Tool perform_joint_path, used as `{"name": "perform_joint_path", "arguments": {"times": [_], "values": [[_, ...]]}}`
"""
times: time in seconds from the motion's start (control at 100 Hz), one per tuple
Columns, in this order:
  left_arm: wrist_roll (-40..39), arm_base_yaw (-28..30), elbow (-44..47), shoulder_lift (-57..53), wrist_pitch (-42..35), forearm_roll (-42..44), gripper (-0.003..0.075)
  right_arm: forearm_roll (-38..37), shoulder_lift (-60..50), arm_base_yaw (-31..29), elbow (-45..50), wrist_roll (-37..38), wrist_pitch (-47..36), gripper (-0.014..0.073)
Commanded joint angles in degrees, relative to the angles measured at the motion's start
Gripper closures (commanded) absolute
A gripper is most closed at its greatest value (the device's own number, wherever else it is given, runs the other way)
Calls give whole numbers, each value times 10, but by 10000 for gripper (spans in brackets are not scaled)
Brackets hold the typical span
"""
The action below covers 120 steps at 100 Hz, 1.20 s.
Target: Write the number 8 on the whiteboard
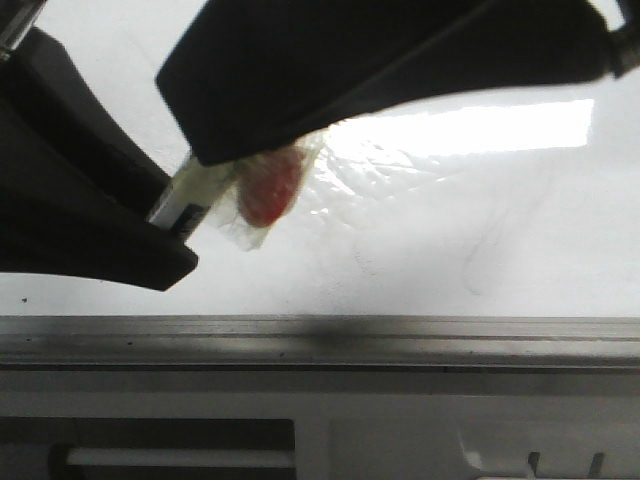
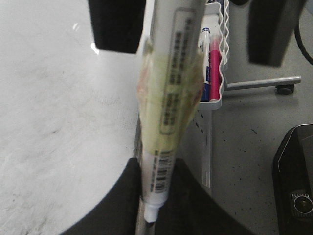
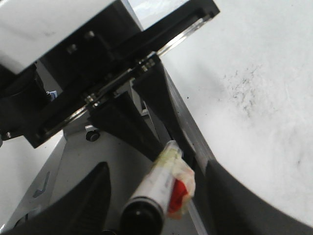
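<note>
The whiteboard is glossy white with a bright glare band and a grey rail on its near edge. No number 8 shows on it; only a speckled grey smudge is visible. My left gripper is shut on a white marker near its rear end. The marker is wrapped in yellowish tape with a red patch. My right gripper is open, its fingers standing wide on either side of the marker's black cap end without touching it.
Beyond the board's edge, a white wire tray holds pink and blue markers. A grey frame leg with a castor lies on the speckled floor. A black device sits beside it.
</note>
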Motion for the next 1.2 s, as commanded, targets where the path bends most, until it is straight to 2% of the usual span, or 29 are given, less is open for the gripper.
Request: {"name": "perform_joint_path", "arguments": {"times": [0.0,0.53,0.74,0.9,1.19], "values": [[-2,-8,-20,-7,-27,-20,741,20,4,1,-19,-7,-36,215],[-2,-12,-20,-7,-28,-34,741,71,52,1,-19,-7,-46,219],[-2,-12,-20,-7,-28,-34,741,85,52,1,-19,-7,-50,281],[-2,-12,-20,-7,-29,-34,741,98,52,1,-19,-7,-61,358],[-2,-12,-20,-7,-29,-34,741,98,52,1,-19,-7,-68,628]]}}
